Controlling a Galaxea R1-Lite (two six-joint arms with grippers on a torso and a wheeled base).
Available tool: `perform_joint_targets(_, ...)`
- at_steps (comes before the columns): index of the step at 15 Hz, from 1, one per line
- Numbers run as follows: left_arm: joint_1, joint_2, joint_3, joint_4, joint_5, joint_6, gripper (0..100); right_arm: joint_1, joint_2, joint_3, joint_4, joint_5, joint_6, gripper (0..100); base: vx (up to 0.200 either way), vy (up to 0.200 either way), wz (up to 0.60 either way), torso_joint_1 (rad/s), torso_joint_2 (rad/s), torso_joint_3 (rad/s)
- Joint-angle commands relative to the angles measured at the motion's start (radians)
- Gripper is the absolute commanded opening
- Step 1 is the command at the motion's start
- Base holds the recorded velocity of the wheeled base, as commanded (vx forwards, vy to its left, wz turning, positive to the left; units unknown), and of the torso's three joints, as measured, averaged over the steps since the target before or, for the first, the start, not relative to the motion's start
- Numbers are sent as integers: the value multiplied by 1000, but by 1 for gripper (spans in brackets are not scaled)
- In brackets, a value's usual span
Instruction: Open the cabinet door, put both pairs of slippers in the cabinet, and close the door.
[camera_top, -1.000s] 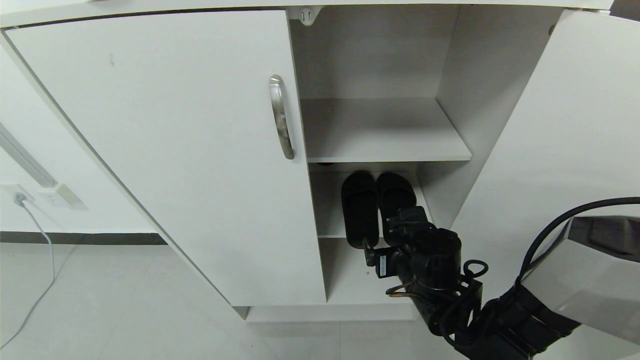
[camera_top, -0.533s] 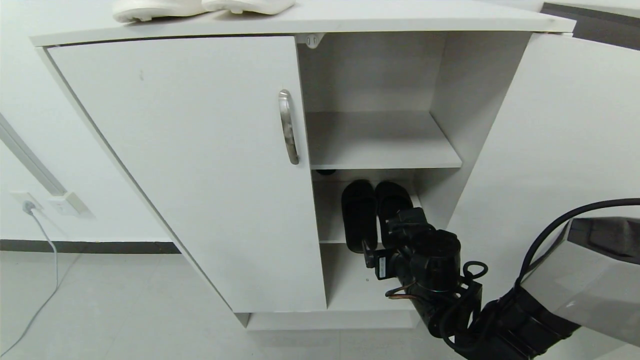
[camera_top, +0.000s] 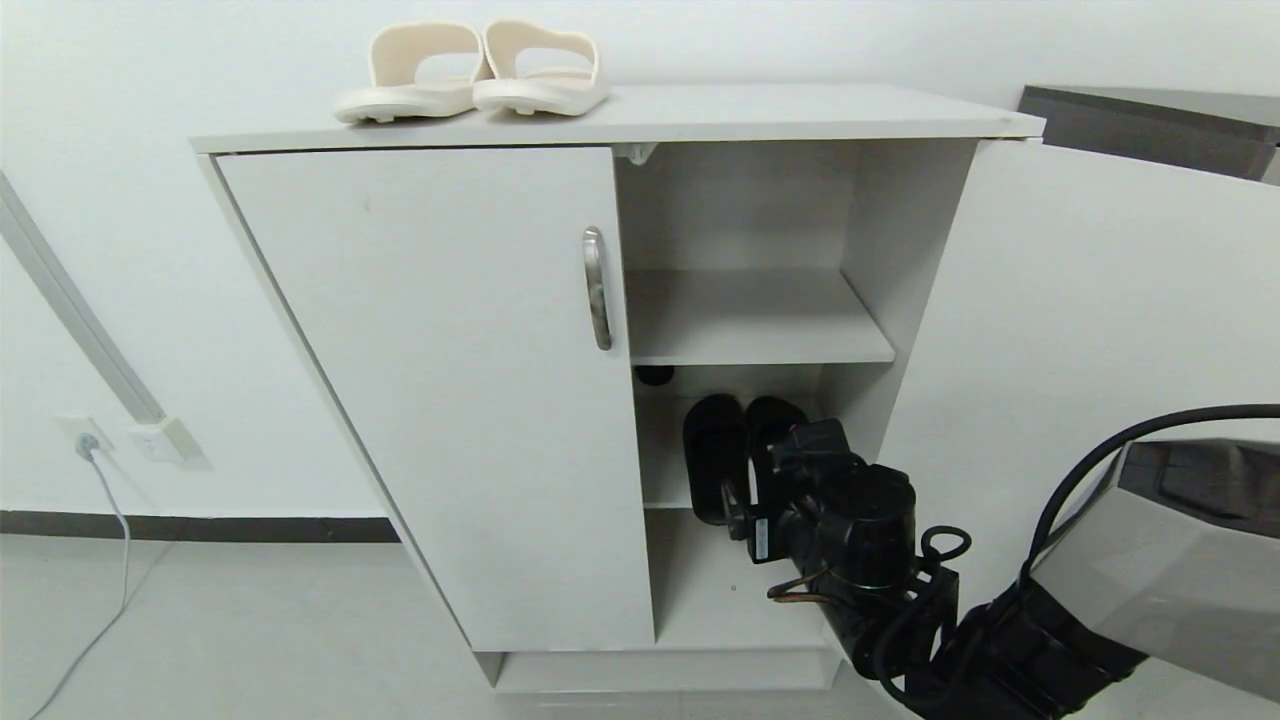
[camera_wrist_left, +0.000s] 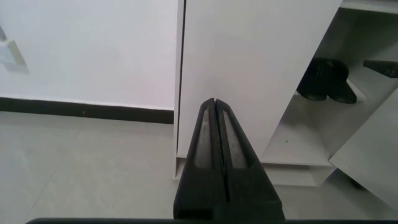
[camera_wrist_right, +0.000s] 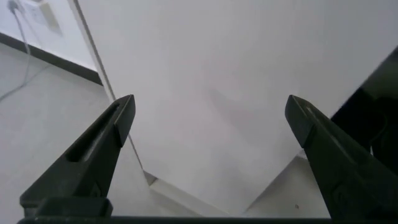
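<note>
A pair of beige slippers (camera_top: 470, 68) lies on top of the white cabinet (camera_top: 620, 125). A pair of black slippers (camera_top: 722, 452) rests on the middle shelf inside, also seen as black slippers (camera_wrist_left: 323, 79) from the left wrist. The cabinet's right door (camera_top: 1080, 320) stands wide open; the left door (camera_top: 450, 380) with its metal handle (camera_top: 597, 288) is closed. My right arm (camera_top: 860, 530) is low in front of the opening, just before the black slippers. The right gripper (camera_wrist_right: 211, 124) is open and empty, facing the closed left door (camera_wrist_right: 236, 81). My left gripper (camera_wrist_left: 214, 107) is shut and empty, low before the cabinet's left half.
The upper shelf (camera_top: 760, 320) and the bottom shelf (camera_top: 700, 590) are bare. A wall socket with a cable (camera_top: 85, 440) is at the lower left, above a dark baseboard (camera_top: 200, 527). A grey object (camera_top: 1150, 115) stands behind the open door.
The head camera has tilted upward, so the cabinet top and the beige slippers have come into view. The right arm and the black slippers keep their places.
</note>
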Motion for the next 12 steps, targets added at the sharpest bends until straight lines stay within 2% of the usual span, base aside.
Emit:
perform_joint_targets(1, 0, 2, 0, -1, 2, -2, 0, 0, 15, 0, -5, 0, -1, 100, 0, 0, 0, 2, 2, 212)
perform_joint_targets(12, 0, 2, 0, -1, 3, -2, 0, -1, 20, -3, -6, -2, -2, 100, 0, 0, 0, 0, -2, 20)
